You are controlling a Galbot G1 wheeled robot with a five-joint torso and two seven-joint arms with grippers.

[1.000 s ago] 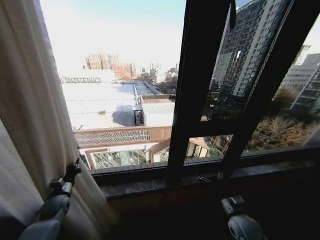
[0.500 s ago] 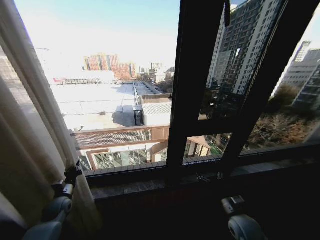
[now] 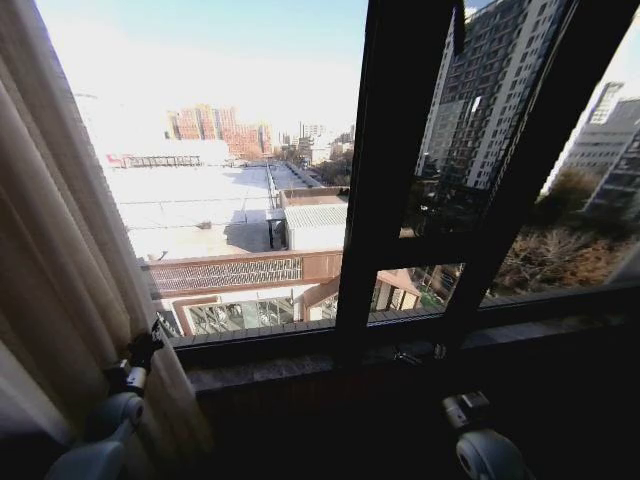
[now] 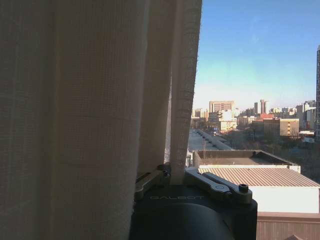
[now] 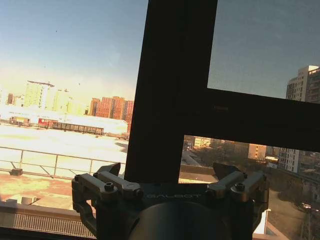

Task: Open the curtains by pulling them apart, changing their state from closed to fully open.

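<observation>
The sheer cream curtain [image 3: 60,250] hangs bunched in vertical folds at the left edge of the window. My left gripper [image 3: 150,335] is low at the curtain's inner edge, just above the sill. In the left wrist view, the left gripper [image 4: 172,172] is shut on the edge fold of the curtain [image 4: 90,100], whose loose weave covers the side next to the fingers. My right gripper [image 5: 169,171] is open with nothing between its fingers, facing the dark window frame [image 5: 170,90]. The right arm [image 3: 482,445] waits low at the right.
A thick dark window mullion [image 3: 390,180] and a slanted frame bar [image 3: 540,170] divide the glass. A stone sill [image 3: 300,370] runs below the window, with a dark wall under it. Rooftops and high-rise buildings lie outside.
The curtain's upper edge has swung farther left, uncovering more glass. My left gripper still holds the fold at about the same spot. The right arm has not moved.
</observation>
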